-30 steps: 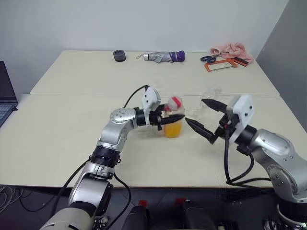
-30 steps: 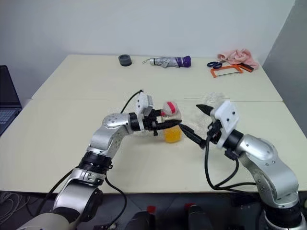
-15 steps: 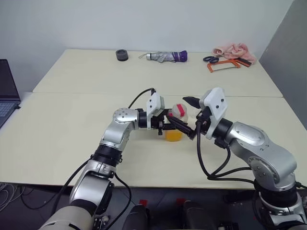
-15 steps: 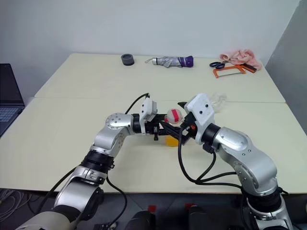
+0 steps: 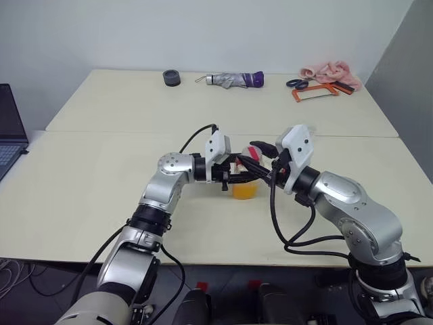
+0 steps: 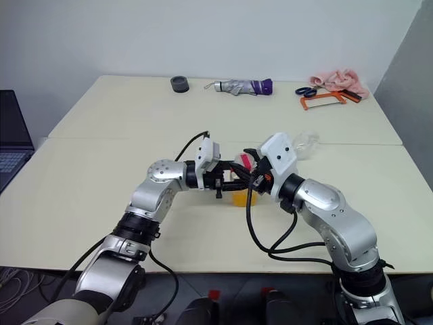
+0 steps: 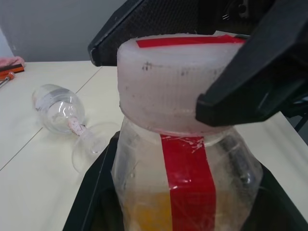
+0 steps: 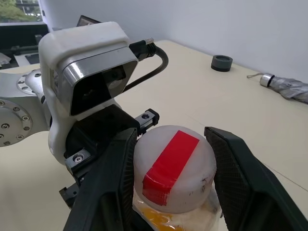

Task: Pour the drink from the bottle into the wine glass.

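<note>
Cream table [image 5: 101, 176], grey wall [image 5: 203, 30]

Bright, even light; soft shadows

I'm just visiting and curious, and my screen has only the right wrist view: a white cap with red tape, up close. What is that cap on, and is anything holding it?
Observer: It tops the bottle, a clear one, and the left tool is shut on its body.
Operator: Is there much in it?
Observer: The drink, orange, fills only the lower part.
Operator: Where's the glass it goes into?
Observer: The wine glass lies on its side on the table, farther back and to the right of the bottle.
</note>
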Controlling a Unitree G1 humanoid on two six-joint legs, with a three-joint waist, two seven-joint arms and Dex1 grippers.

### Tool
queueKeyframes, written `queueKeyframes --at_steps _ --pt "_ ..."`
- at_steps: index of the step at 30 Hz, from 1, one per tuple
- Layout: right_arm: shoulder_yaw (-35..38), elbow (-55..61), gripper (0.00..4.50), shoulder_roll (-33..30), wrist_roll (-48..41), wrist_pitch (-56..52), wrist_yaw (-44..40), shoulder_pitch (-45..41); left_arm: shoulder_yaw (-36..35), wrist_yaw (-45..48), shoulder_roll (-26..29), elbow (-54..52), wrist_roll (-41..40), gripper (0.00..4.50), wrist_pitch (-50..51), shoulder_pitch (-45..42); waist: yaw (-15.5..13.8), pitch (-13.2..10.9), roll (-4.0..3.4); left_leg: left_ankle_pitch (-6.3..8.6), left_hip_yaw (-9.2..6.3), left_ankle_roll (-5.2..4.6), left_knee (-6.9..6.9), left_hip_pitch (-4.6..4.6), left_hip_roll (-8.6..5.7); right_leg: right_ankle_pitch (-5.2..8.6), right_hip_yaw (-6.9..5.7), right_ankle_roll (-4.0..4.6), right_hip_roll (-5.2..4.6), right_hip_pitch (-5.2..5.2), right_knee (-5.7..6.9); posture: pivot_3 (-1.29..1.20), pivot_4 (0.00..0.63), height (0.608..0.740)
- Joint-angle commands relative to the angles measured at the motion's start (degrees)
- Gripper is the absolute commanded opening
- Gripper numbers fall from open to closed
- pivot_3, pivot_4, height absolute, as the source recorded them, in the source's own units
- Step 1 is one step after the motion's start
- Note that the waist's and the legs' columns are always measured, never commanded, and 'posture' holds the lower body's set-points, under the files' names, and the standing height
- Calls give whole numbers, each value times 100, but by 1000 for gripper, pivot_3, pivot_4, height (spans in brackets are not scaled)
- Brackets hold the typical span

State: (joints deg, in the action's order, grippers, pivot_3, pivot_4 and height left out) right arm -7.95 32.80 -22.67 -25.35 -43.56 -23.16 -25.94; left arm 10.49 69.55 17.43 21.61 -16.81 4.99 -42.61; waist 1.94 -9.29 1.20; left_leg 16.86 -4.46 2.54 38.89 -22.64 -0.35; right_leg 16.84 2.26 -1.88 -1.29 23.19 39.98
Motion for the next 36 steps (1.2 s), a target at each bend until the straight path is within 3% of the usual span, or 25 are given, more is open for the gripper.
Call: queueKeyframes --at_steps 1,7,12,13,20,23,28,36 --pt "-97 54 1895 -97 -193 428 -685 -67 -240 57 91 -283 -250 1870 223 -34 1 0 0 0 0 0 0 0 0 0 0 0 0 0 0 0 150 740" --pt "-654 -1653 1895 -870 -51 1651 -3509 -1242 -135 977 607 -499 -450 1866 640 -120 89 -7 -10 0 3 -2 -3 7 0 0 2 0 7 -1 -1 0 150 740" --pt "-561 -2451 1895 -748 -115 1669 -3971 -1819 -213 1020 674 -451 -426 1859 633 -264 128 -7 -10 0 -7 -2 -3 6 7 0 -4 1 10 -1 1 0 150 740" --pt "-490 -2403 1895 -745 -103 1680 -3908 -1735 -252 949 648 -443 -430 1858 643 -270 115 -7 -10 0 -8 -2 -3 5 6 0 -5 1 6 -1 1 0 150 740" --pt "669 -752 4280 -646 -576 1028 -2369 -523 -415 499 479 -595 -499 1845 849 -113 -4 -7 -10 -1 -15 1 6 -23 3 0 -7 -1 -33 9 -6 0 150 740" --pt "895 136 4293 -335 -728 521 -1346 -27 -469 378 395 -497 -473 1844 803 -160 -4 -7 -10 -1 -18 1 5 -20 5 0 -7 -2 -31 10 -3 0 150 740" --pt "94 741 4293 416 509 352 397 281 -498 323 306 -181 -376 1843 646 -332 13 -7 -10 -1 -12 1 4 -14 0 0 -1 -1 -8 9 1 0 150 740" --pt "-388 573 4293 938 1093 414 1011 290 -429 463 262 329 -220 1842 286 -596 6 -6 -10 -4 -12 5 4 -13 -4 0 -2 -1 -4 9 0 0 150 740"
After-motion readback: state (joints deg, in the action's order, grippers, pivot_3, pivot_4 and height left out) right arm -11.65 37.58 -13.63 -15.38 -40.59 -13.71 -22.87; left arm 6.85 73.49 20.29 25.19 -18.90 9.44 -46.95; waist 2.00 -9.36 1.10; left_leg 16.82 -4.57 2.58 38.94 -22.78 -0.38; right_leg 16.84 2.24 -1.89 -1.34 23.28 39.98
